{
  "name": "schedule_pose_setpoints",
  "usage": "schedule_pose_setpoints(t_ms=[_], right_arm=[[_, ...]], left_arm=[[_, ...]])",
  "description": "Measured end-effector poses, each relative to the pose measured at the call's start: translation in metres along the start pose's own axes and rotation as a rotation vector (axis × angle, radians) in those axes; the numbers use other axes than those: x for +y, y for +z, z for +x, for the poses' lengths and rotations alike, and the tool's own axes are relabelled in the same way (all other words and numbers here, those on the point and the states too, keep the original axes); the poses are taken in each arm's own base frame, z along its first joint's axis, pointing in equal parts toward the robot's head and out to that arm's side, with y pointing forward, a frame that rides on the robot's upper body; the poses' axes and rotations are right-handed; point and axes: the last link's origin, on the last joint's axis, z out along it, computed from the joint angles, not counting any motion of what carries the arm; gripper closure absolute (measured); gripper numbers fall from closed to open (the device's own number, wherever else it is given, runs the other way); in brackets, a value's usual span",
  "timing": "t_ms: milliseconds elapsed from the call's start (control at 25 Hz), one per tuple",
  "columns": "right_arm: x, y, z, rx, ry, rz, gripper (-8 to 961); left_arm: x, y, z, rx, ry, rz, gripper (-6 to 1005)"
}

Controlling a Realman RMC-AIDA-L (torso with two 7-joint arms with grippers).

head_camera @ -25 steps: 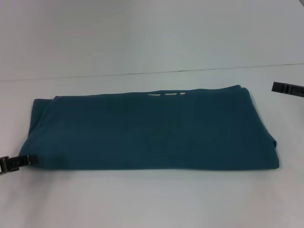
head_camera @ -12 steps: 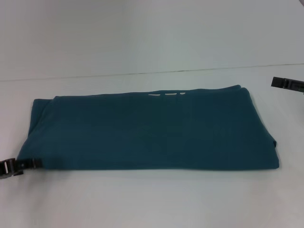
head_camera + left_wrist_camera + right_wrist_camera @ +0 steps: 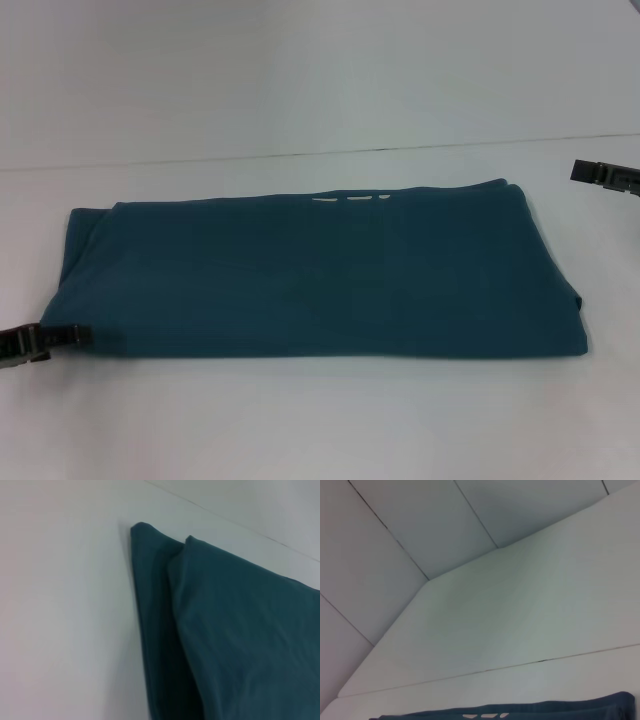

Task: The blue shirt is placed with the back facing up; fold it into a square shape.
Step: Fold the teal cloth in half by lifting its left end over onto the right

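The blue shirt lies folded into a wide rectangle on the white table, plain side up. A sliver of white lettering peeks out at its far edge. My left gripper is low at the shirt's near-left corner, touching or just at the cloth edge. The left wrist view shows that end of the blue shirt as two stacked layers. My right gripper hovers off the shirt's far-right corner, apart from it. In the right wrist view only a strip of the blue shirt shows.
A white wall rises behind the table's far edge. Bare tabletop runs along the front of the shirt and on both sides of it.
My left gripper dipped slightly, then slid right toward the shirt's near-left corner. The right gripper and the shirt have stayed in place.
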Motion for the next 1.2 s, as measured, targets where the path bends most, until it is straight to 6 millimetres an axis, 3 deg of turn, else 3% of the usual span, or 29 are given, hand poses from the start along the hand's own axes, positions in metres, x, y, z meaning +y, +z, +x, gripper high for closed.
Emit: schedule_pose_setpoints(t_ms=[1200], right_arm=[[-0.002, -0.003, -0.001, -0.009, 0.001, 0.012, 22]], left_arm=[[0.007, 0.012, 0.013, -0.001, 0.036, 0.026, 246]])
